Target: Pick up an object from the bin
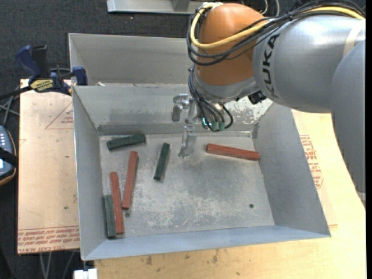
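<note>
My gripper (186,146) hangs low over the bin floor near the back wall, a little left of the middle. It stands between two flat bars without touching either. A dark green bar (161,161) lies just to its left, nearly upright in the view. A red-brown bar (232,151) lies just to its right, almost level. Nothing shows in the gripper.
At the left lie another dark green bar (126,141) by the back wall, a slanted red bar (130,179), and a red bar (117,202) beside a green one (109,217) near the front left corner. The arm with its orange cover and cables reaches in from the upper right.
</note>
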Robot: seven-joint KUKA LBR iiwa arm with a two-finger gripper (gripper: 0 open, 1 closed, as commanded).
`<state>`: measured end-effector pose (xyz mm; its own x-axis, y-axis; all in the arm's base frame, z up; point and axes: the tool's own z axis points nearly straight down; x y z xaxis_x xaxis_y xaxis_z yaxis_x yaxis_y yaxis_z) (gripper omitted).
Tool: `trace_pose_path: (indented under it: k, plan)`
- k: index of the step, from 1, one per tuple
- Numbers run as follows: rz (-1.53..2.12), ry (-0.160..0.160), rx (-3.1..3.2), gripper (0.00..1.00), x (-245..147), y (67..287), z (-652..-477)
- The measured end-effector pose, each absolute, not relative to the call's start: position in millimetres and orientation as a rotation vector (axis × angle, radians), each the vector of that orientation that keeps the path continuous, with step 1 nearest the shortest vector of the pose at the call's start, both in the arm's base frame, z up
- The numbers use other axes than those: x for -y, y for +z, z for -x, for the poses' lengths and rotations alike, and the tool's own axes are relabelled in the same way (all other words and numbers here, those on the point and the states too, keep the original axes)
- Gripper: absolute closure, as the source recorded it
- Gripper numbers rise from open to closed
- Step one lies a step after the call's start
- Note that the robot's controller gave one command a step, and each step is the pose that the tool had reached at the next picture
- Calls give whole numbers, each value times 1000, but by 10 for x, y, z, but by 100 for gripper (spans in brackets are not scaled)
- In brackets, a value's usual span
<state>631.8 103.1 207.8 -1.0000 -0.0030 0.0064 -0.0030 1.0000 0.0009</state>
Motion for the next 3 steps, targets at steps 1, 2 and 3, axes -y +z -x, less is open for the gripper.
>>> trace_pose_path:
  k: [1,2,3]
  plan:
    - [-2,-2,3143,0,-1027,2129,-6333]
    - [-105,-5,3148,0,-717,1772,-6320]
    - [-268,3,3134,0,-755,1159,-5901]
